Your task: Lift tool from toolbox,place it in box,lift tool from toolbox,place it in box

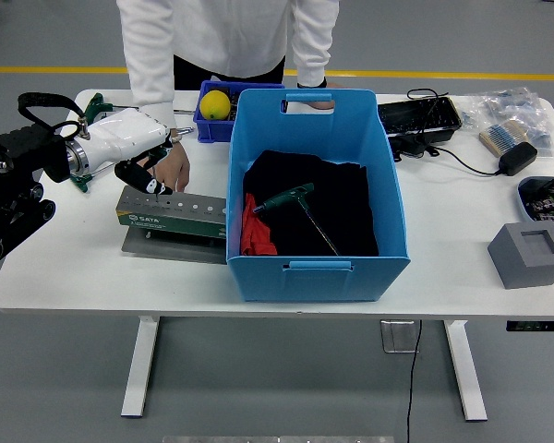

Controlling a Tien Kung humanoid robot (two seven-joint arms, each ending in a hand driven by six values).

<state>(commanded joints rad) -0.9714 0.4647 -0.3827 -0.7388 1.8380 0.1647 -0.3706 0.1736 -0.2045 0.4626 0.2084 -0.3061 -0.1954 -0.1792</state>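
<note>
A grey-green toolbox with a row of holes lies on a metal plate left of the big blue box. My left hand, white with black fingers, hovers just above the toolbox's left end. Its fingers are curled on what looks like a thin dark tool shaft hanging under them. A green T-handle tool lies inside the blue box on black cloth, beside a red cloth. A person's hand rests at the toolbox's back edge, right by my hand.
The person's other hand grips the blue box's far rim. A small blue bin with a yellow ball stands behind. Green tools lie at the back left. A grey block, a black tray and a power adapter sit at the right.
</note>
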